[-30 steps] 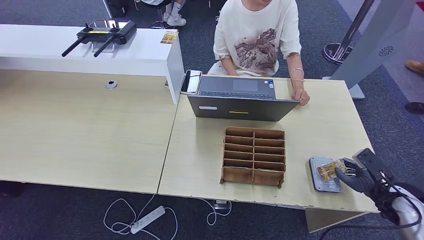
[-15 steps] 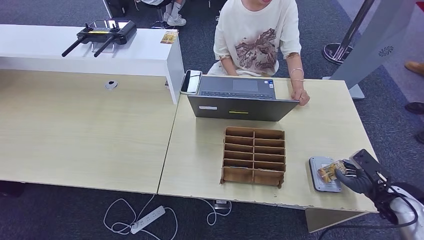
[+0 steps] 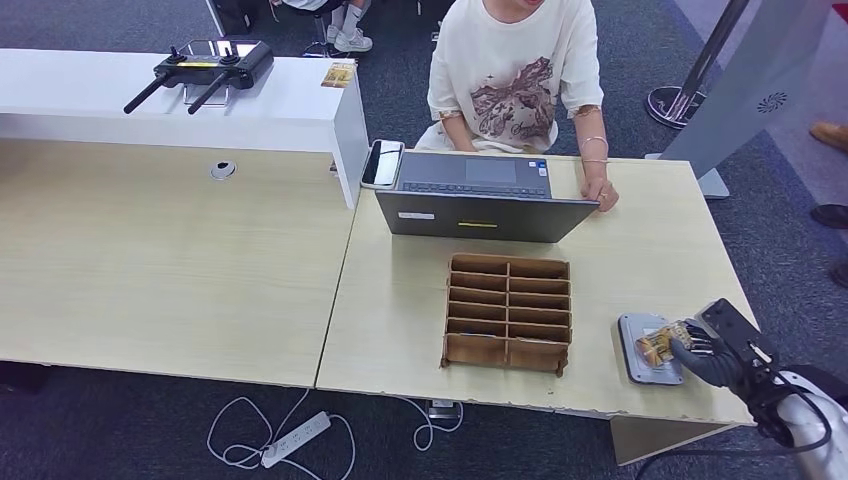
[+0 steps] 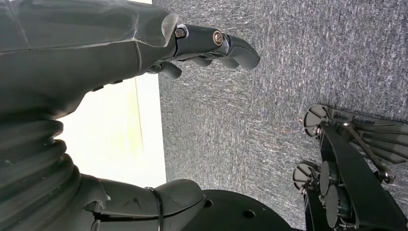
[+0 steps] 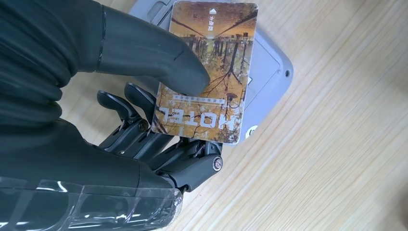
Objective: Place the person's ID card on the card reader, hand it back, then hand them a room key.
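One card (image 5: pixel 207 72) (hand-held (image 5: pixel 144 110)) lies at a slant over reader (image 5: pixel 267 72).

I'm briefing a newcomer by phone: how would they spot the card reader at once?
Start at the light wooden desk where a person sits behind a laptop. Near its front right corner lies the card reader, a flat grey pad. The right hand holds a card over it; the neighbouring slotted organizer is brown.

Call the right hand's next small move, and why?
Probably lower the card flat onto the card reader. The right hand pinches it between thumb and fingers, over the grey reader; whether it touches is unclear. The person's hand rests at the laptop, not reaching.
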`<move>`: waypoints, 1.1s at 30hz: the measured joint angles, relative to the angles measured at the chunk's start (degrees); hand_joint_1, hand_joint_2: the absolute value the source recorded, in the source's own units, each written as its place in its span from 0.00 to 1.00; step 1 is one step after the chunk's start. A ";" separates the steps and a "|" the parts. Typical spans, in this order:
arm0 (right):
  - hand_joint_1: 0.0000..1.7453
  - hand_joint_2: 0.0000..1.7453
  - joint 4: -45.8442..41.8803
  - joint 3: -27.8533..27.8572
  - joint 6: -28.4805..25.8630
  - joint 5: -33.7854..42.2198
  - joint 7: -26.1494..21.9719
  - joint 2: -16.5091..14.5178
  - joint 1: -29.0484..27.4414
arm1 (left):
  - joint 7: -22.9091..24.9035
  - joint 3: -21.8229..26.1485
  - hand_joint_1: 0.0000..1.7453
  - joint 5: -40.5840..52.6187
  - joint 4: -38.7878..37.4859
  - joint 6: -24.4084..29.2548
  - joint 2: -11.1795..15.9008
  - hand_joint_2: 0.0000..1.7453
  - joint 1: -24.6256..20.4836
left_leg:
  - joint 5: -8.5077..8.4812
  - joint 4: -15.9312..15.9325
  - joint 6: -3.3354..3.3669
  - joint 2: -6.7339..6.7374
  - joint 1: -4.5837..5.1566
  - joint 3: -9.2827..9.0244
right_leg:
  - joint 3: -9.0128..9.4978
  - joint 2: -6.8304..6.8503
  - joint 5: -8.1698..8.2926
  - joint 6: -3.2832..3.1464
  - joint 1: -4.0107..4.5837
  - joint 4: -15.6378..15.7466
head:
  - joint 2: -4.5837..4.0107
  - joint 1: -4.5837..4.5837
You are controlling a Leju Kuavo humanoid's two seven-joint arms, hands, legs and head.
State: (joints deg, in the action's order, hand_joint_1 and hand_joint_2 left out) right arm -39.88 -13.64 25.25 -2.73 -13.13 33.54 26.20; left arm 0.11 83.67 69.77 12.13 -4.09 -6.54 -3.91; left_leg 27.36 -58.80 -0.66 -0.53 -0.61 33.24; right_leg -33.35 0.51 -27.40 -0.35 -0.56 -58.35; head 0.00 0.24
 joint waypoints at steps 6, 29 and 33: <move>1.00 1.00 0.24 -0.25 -2.46 -3.28 1.00 -0.28 0.61 | 0.02 0.12 0.00 -0.01 0.00 0.00 0.00 1.00 0.00 | 0.00 0.00 0.00 0.01 0.00 0.00 | 0.00 -0.01 0.00 0.00 0.00 0.00 | 0.00 0.00; 1.00 1.00 5.47 -3.13 -3.64 -7.54 0.86 -2.20 6.49 | 0.40 0.89 0.00 -0.67 0.00 0.51 -0.02 1.00 -0.01 | -0.02 0.00 -0.01 0.02 0.00 -0.04 | 0.02 -0.02 0.01 0.00 0.00 0.00 | 0.00 0.00; 1.00 1.00 5.73 -3.13 -3.18 -6.51 0.05 -2.20 6.53 | 0.39 1.31 0.00 -0.83 0.00 0.55 -0.02 1.00 0.00 | -0.02 0.00 -0.01 0.02 0.00 -0.04 | 0.02 -0.02 0.01 0.00 0.00 -0.01 | 0.00 0.00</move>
State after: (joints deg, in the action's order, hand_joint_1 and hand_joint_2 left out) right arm -34.16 -16.77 22.07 -9.24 -13.08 31.34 32.73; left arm 0.50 84.98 68.94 12.13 -3.54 -6.56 -3.91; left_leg 27.35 -58.81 -0.67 -0.51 -0.61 33.20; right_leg -33.33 0.49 -27.39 -0.35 -0.56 -58.35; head 0.00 0.24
